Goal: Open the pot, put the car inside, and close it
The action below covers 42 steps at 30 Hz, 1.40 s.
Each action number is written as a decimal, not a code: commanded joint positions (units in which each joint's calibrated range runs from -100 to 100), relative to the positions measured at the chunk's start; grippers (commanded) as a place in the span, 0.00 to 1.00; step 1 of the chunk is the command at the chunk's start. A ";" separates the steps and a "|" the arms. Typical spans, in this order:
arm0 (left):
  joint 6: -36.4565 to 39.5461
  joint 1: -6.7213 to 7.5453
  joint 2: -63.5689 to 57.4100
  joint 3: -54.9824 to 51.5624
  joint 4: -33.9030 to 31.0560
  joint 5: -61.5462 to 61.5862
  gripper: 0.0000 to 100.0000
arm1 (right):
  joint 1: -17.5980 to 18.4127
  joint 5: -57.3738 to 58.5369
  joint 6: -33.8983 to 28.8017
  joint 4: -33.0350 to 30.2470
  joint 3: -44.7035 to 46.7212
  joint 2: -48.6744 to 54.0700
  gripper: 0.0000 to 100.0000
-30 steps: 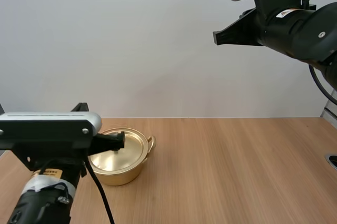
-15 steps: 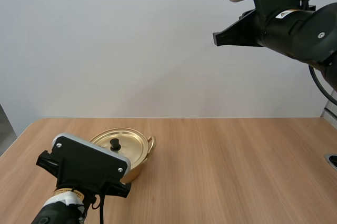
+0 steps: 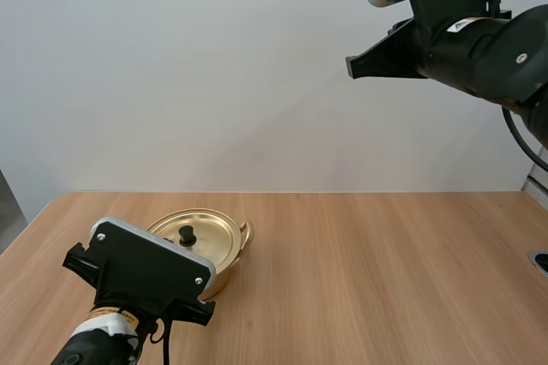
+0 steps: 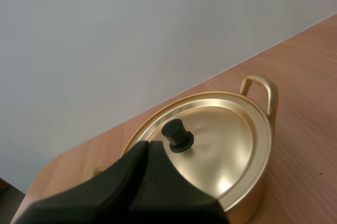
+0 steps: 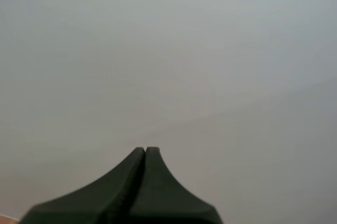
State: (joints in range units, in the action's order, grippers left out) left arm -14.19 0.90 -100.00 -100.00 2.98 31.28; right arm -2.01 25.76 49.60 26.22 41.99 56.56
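Golden pot (image 3: 225, 274), lid (image 4: 226, 140) on, contents hidden, left pincer (image 4: 147, 148) clenched empty, right pincer (image 5: 145, 153) likewise.

I have my left arm (image 3: 141, 272) low, near its base, and the left gripper (image 4: 147, 146) has its fingers pressed together into one wedge, holding nothing. My right arm (image 3: 479, 39) is raised high, with the right gripper (image 5: 145, 151) likewise closed and empty.

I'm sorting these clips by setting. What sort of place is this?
Probably a robotics lab bench, not a kitchen: two robot arms work over a wooden table holding one lidded gold pot.
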 commanded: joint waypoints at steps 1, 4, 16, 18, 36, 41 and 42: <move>0.11 0.31 0.00 0.00 0.35 -0.04 0.00 | -0.05 0.12 -0.02 0.00 -0.01 0.02 0.00; 0.43 0.41 0.00 0.00 5.11 -0.04 0.00 | -0.05 0.12 -0.02 0.00 -0.01 0.02 0.00; 1.48 0.24 0.00 0.00 31.78 -21.03 0.00 | -0.05 0.12 -0.02 0.00 -0.01 0.02 0.00; 1.48 0.17 0.00 0.00 34.07 -22.02 0.00 | -0.05 0.12 -0.02 0.00 -0.01 0.02 0.00; -4.78 0.05 0.00 0.00 33.96 -25.65 0.00 | -0.05 2.20 -0.02 -2.58 -0.01 0.02 0.00; -4.78 -0.15 0.00 0.00 33.96 -25.65 0.00 | -0.05 1.78 -0.02 -2.58 -0.01 0.02 0.00; -4.78 -0.15 0.00 0.00 33.96 -25.65 0.00 | -0.05 1.78 -0.02 -2.58 -0.01 0.02 0.00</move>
State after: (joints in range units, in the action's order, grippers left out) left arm -18.96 0.78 -100.00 -100.00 36.98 5.60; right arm -2.01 27.62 49.60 23.57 41.99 56.56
